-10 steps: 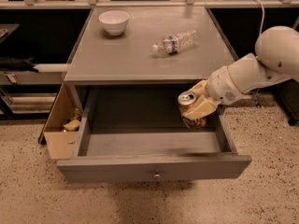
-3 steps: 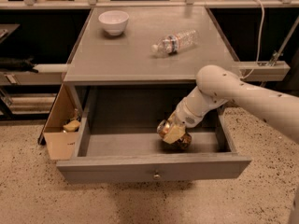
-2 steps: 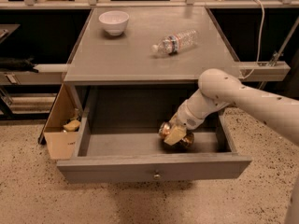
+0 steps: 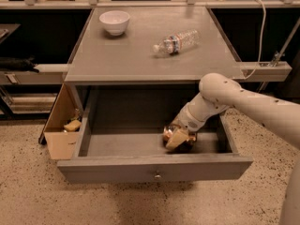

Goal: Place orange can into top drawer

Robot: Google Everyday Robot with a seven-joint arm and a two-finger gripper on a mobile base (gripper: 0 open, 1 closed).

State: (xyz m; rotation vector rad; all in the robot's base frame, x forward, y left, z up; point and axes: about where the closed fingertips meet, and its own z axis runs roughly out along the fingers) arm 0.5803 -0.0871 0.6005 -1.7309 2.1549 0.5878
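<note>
The top drawer [image 4: 154, 168] of the grey table [image 4: 131, 60] stands pulled out toward the near side, its inside open to view and a small round knob [image 4: 157, 175] centred on its front panel. The robot's pale arm [image 4: 243, 100] comes in from the right and bends down into the drawer. Its hand [image 4: 178, 137] sits low in the right half of the drawer, close behind the front panel, and is opening around the orange can [image 4: 168, 134]. The can is inside the drawer, tilted, with its copper-coloured body showing between the pale fingers [image 4: 176, 139]. Whether the can's base touches the drawer floor cannot be told.

On the table top, a white bowl [image 4: 115, 21] stands at the far left. A clear plastic water bottle [image 4: 176, 41] lies on its side right of centre, well apart from the bowl. A cardboard box [image 4: 58, 125] leans against the table's left side on the speckled floor, with a few scraps inside.
</note>
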